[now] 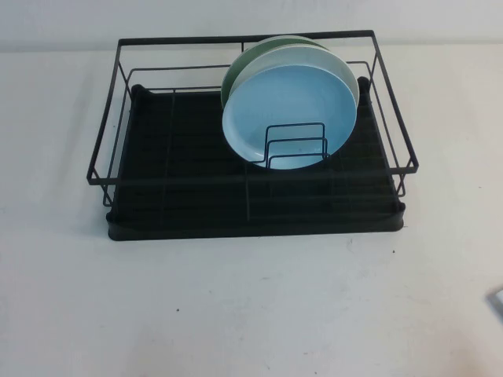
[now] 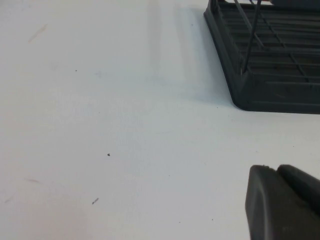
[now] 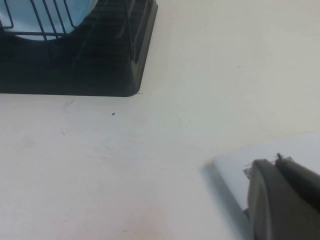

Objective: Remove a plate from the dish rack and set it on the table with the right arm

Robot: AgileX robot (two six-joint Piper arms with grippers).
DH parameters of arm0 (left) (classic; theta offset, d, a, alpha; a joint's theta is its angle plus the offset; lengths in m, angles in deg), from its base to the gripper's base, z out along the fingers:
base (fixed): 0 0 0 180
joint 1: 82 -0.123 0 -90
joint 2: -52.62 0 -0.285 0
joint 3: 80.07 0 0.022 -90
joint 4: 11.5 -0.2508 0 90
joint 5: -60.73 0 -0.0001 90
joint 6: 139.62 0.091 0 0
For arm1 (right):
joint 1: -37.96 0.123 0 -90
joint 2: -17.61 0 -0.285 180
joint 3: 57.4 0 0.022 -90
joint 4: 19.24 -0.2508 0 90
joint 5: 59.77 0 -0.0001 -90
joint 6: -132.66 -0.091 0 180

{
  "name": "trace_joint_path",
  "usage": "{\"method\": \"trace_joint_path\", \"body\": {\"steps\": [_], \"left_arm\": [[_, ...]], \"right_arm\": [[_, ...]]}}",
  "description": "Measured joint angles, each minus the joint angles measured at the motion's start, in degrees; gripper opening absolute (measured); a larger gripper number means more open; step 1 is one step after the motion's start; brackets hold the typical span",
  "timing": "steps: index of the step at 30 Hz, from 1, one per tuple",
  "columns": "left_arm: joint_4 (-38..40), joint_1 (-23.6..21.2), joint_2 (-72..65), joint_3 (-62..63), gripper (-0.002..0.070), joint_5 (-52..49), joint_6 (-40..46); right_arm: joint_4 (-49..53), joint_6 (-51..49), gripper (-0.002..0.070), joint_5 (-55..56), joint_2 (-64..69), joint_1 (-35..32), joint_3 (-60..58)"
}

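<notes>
The light sky-blue plate (image 1: pixel 287 102) stands on edge in the small wire holder (image 1: pixel 295 146) of the black dish rack (image 1: pixel 181 173), at its right rear. It is the front plate of three. Part of it shows in the right wrist view (image 3: pixel 20 12). Neither arm shows in the high view. My right gripper (image 3: pixel 276 162) is shut and empty, low over the white table (image 1: pixel 236 306), well out from the rack's corner (image 3: pixel 135 75). My left gripper (image 2: pixel 276 170) is shut and empty over the table near the rack's other front corner (image 2: pixel 240 95).
A pale whitish-green plate (image 1: pixel 346 67) and a darker green plate (image 1: pixel 236 67) stand behind the blue one. A flat white object (image 3: pixel 235 170) lies on the table under my right gripper; its corner shows at the high view's right edge (image 1: pixel 497 302).
</notes>
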Motion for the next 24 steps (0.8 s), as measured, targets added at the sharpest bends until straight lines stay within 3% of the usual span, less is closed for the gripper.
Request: {"method": "trace_joint_path", "body": {"steps": [24], "left_arm": [[0.0, 0.0, 0.0, 0.0, -0.0004, 0.0, 0.0]], "right_arm": [[-3.96, 0.0, -0.0018, 0.11, 0.0, 0.0, 0.0]]}}
